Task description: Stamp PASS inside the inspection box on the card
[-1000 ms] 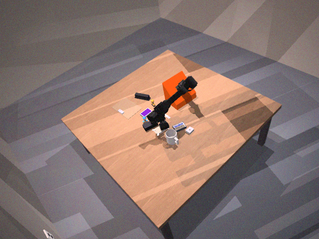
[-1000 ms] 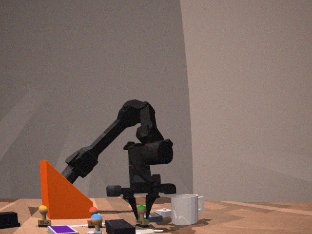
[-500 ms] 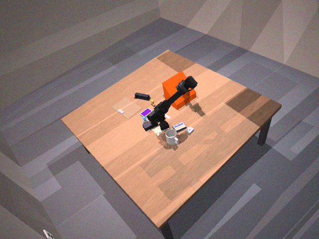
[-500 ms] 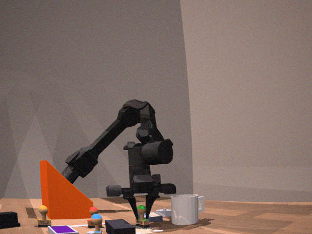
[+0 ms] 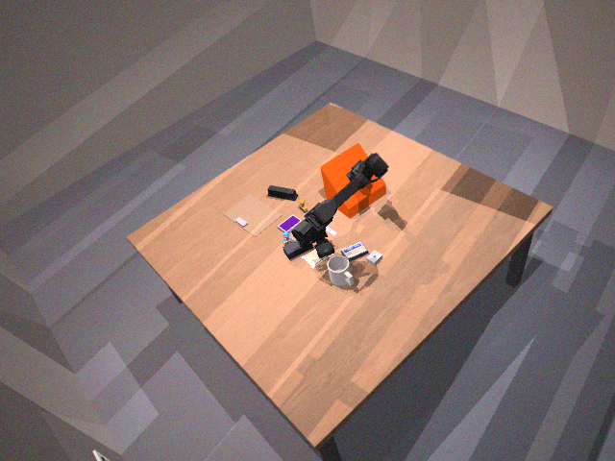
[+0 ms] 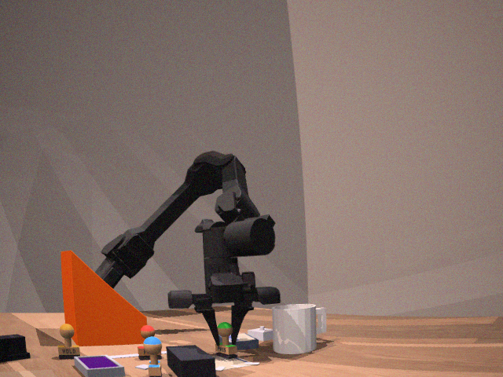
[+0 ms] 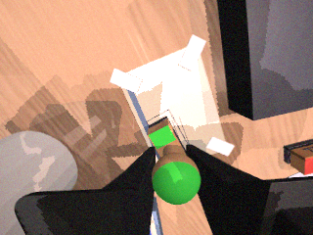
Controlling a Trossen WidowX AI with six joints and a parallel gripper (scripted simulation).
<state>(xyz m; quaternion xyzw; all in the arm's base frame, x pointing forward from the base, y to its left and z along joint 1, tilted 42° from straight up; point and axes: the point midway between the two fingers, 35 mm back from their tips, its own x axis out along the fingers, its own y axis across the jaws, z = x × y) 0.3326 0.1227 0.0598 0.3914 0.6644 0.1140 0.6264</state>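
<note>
The PASS stamp [image 6: 224, 327] [image 7: 176, 183], with a green knob and wooden base, stands upright between my fingers. My gripper [image 6: 225, 344] [image 7: 170, 151] is shut on it, low over the card [image 5: 311, 258] [image 6: 244, 362] [image 7: 186, 73]. The card is held by white tabs at its corners. Thin lines of the inspection box [image 7: 167, 111] show around the far end of the stamp's base; the base hides the rest. I cannot tell whether the base touches the card, nor see any print under it. The purple ink pad [image 5: 289, 224] [image 6: 98, 362] lies open in its grey tray.
A mug [image 5: 339, 270] [image 6: 294, 328] [image 7: 34, 186] stands beside the card, a black block [image 6: 190, 359] [image 7: 281, 59] on its other side. Yellow [image 6: 67, 331], red [image 6: 147, 331] and blue [image 6: 152, 345] stamps stand near the pad. An orange wedge [image 5: 342, 173] [image 6: 97, 312] stands behind.
</note>
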